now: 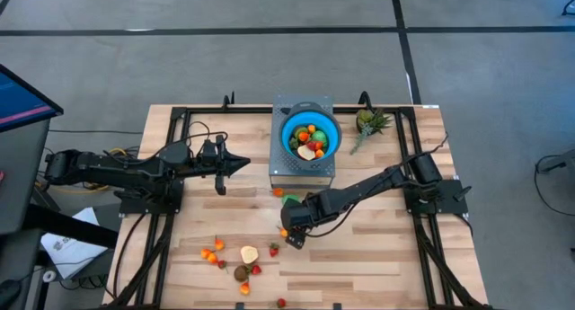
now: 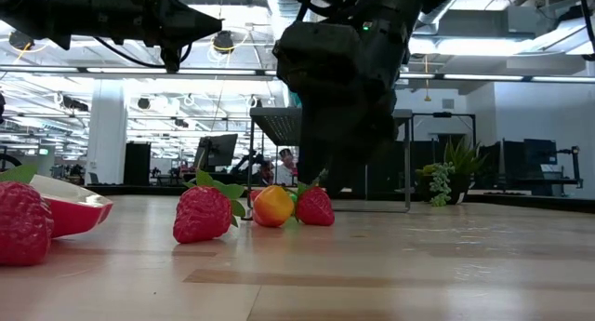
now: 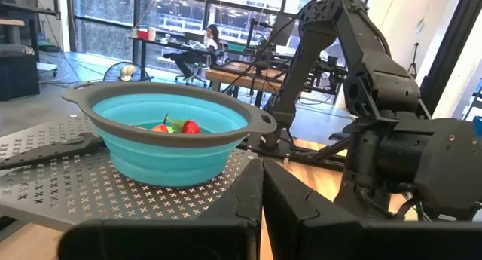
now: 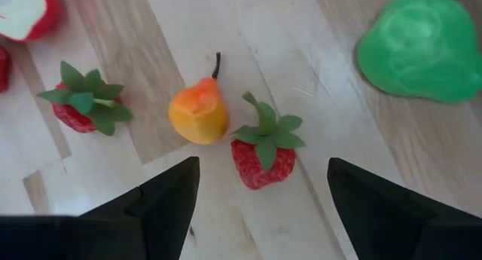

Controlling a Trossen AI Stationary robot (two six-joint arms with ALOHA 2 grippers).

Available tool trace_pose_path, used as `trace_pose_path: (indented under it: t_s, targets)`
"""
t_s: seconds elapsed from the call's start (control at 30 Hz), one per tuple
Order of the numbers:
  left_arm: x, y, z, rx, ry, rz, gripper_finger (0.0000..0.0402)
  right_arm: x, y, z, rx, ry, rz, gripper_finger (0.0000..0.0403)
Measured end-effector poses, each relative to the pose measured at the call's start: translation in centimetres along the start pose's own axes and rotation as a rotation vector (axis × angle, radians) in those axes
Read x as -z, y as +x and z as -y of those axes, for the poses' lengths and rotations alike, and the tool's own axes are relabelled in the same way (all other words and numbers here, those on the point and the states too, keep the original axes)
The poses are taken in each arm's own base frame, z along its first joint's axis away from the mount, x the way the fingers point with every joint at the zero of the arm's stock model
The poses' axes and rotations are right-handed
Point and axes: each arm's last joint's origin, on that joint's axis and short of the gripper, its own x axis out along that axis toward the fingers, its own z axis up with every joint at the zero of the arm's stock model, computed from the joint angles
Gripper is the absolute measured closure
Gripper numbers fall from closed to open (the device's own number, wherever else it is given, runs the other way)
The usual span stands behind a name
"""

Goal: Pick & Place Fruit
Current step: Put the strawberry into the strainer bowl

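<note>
The blue bowl point(image 1: 311, 137) sits on a grey perforated stand point(image 1: 280, 169) at the far middle of the table point(image 1: 377, 265), already heaped with red, orange and green fruit. A spiky potted plant stands just to the right of the bowl.

In front of the stand, the right tool point(image 1: 289, 234) hangs low over the table with its fingers point(image 4: 162, 192) spread wide apart, gripping nothing. Directly under it are three pieces: one strawberry point(image 4: 263, 154) between the fingers, one orange pear point(image 4: 199, 114) touching it, and a second strawberry point(image 4: 83, 106) a little apart. A green pear point(image 1: 292, 200) lies between them and the stand.

Farther from the bowl, near the front edge, a loose group of fruit point(image 1: 235, 261) is scattered, including an apple half point(image 1: 249, 254).

The left tool point(image 1: 241, 164) hovers left of the stand, fingers pressed together, empty.
</note>
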Motion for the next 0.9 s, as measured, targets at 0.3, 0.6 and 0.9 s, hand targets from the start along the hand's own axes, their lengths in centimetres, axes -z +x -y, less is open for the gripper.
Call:
trace_pose_path:
  t_s: [0.3,0.6,0.9]
  targets:
    - [0.0,0.0,0.0,0.0,0.0,0.0,0.04,-0.16,0.0,-0.07,0.008,-0.006,0.029,0.0117]
    - [0.0,0.0,0.0,0.0,0.0,0.0,0.04,-0.16,-0.01,-0.12,0.005,-0.033,0.031,0.0117]
    - [0.0,0.0,0.0,0.0,0.0,0.0,0.04,-0.4,-0.02,-0.28,-0.014,-0.03,0.053,0.0117]
